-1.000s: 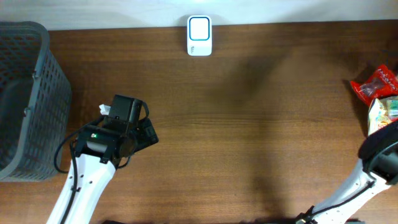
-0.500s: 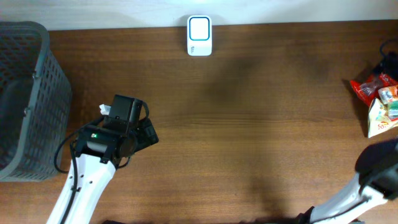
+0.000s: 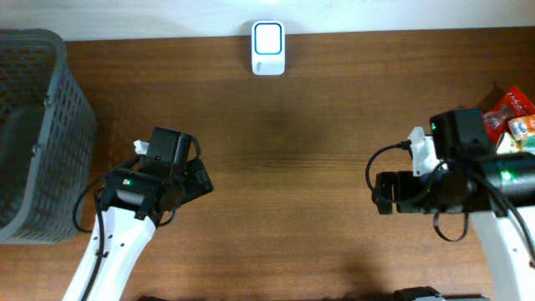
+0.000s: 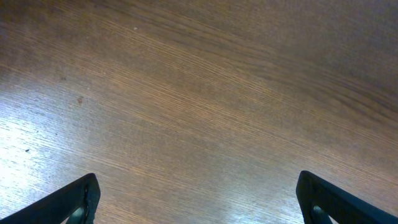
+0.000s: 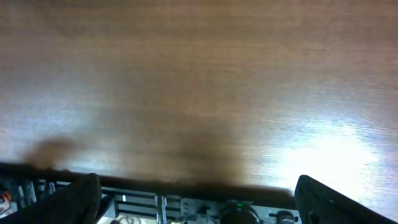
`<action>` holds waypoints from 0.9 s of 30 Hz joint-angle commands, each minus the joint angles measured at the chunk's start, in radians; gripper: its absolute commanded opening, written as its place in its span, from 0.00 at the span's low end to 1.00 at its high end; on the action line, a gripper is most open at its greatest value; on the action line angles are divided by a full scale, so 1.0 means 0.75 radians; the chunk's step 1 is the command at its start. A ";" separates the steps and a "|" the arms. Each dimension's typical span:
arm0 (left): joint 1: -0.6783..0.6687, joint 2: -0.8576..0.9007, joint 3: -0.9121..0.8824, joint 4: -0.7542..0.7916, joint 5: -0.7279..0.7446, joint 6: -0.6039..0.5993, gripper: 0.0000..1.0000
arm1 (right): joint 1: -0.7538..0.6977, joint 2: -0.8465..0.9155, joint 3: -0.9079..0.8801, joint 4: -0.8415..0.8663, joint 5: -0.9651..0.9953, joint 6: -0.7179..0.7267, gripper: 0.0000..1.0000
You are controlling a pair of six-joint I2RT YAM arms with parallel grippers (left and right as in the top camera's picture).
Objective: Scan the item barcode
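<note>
Left end effector [image 4: 198,177], right end effector [image 5: 196,180]: jaws wide, empty, over bare worktop [image 3: 318,167]. Red packet [image 3: 512,107]: right edge, touching other packets [image 3: 525,132], well apart from scanner [image 3: 268,48]. Risk: crowded pile, so a grab may lift two or cover the barcode.

the desk [image 3: 318,167] is brown wood with fine straight grain, smooth and semi-gloss, catching pale glare in both wrist views. at its left edge the basket [image 3: 50,109] is grey matt plastic mesh. the scanner [image 3: 268,48] at the far edge is smooth white glossy plastic. the packets [image 3: 512,113] at the right edge look like shiny crinkled film, possibly foil. the left arm [image 3: 109,251] and right arm [image 3: 510,251] have smooth white shells; the left gripper [image 3: 197,180] and right gripper [image 3: 386,192] are matt black.
</note>
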 commanded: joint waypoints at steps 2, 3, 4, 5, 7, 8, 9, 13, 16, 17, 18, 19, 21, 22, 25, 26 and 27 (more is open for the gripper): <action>0.002 -0.004 0.006 0.002 -0.015 -0.018 0.99 | 0.018 0.073 -0.009 0.037 -0.061 -0.011 0.99; 0.002 -0.004 0.006 0.001 -0.015 -0.018 0.99 | 0.039 0.072 -0.009 0.115 -0.096 -0.013 0.99; 0.002 -0.004 0.006 0.002 -0.015 -0.018 0.99 | 0.090 0.072 -0.013 0.231 -0.126 -0.016 0.99; 0.002 -0.004 0.006 0.002 -0.015 -0.018 0.99 | 0.198 0.058 -0.040 0.373 -0.108 -0.042 0.99; 0.002 -0.004 0.006 0.002 -0.015 -0.018 0.99 | 0.278 -0.017 -0.146 0.522 -0.089 -0.167 0.98; 0.002 -0.004 0.006 0.002 -0.015 -0.018 0.99 | 0.274 -0.075 -0.226 0.594 -0.073 -0.165 0.99; 0.002 -0.004 0.006 0.002 -0.015 -0.018 0.99 | 0.229 -0.185 -0.377 0.702 -0.082 -0.165 0.98; 0.002 -0.004 0.006 0.002 -0.015 -0.018 0.99 | 0.029 -0.643 -0.898 1.116 -0.227 -0.171 0.99; 0.002 -0.004 0.006 0.002 -0.015 -0.018 0.99 | -0.091 -1.060 -1.286 1.443 -0.362 -0.199 0.99; 0.002 -0.004 0.006 0.002 -0.015 -0.018 0.99 | -0.119 -1.150 -1.349 1.505 -0.379 -0.194 0.99; 0.002 -0.004 0.006 0.002 -0.015 -0.018 0.99 | -0.133 -1.258 -1.426 1.597 -0.388 -0.194 0.99; 0.002 -0.004 0.006 0.001 -0.015 -0.018 0.99 | -0.133 -1.343 -1.495 1.688 -0.388 -0.194 0.99; 0.002 -0.004 0.006 0.002 -0.015 -0.018 0.99 | -0.133 -1.512 -1.656 1.852 -0.351 -0.194 0.99; 0.002 -0.004 0.006 0.002 -0.015 -0.018 0.99 | -0.133 -1.553 -1.686 1.873 -0.323 -0.194 0.99; 0.002 -0.004 0.006 0.002 -0.015 -0.018 0.99 | -0.133 -1.609 -1.770 1.988 -0.171 -0.194 0.99; 0.002 -0.004 0.006 0.002 -0.015 -0.018 0.99 | -0.133 -1.609 -1.796 2.044 -0.131 -0.194 0.98; 0.002 -0.004 0.006 0.002 -0.015 -0.018 0.99 | -0.133 -1.609 -1.838 2.121 -0.093 -0.194 0.99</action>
